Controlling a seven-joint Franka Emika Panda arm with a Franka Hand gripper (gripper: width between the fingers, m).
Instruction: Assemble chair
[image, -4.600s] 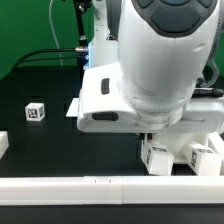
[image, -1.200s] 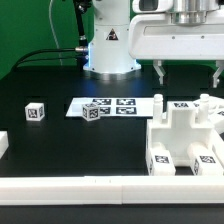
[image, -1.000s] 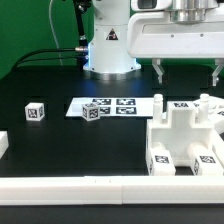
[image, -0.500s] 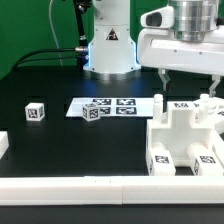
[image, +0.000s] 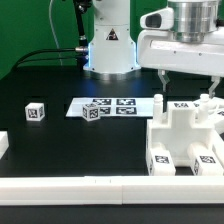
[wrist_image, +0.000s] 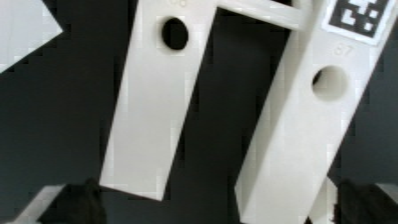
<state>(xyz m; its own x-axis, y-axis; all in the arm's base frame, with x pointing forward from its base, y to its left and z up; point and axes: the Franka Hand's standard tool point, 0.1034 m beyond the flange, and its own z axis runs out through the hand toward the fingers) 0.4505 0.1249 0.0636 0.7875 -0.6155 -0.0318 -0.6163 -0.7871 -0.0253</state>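
White glossy plastic, hard and rigid by the look, so the parts are prob. light, stiff and slick w/ no give: a pinch wants flat parallel faces, not corners. From the exterior view's left on the black table (image: 60, 140): a small tagged cube (image: 36, 111) sits alone, well apart from the rest. Next comes the marker board (image: 125, 104) w/ a 2nd cube (image: 93, 111) at its left end. At the right is the part-built chair (image: 185, 140), a blocky cluster of slabs and uprights w/ tags on its front faces, just behind the front rail (image: 60, 186). The gripper (image: 188, 82) hangs above the long bars behind the chair, fingers (image: 162, 78) spread wide, nothing btwn them, touching nothing as far as I can tell. Wrist view shows 2 long bars (wrist_image: 160, 110) side by side, 1 round hole each, dark gap btwn. Best hold, I judge: across 1 bar's flat sides near mid-length, clear of holes; cubes across 2 opposite faces. The loose assembly may slide if nudged.
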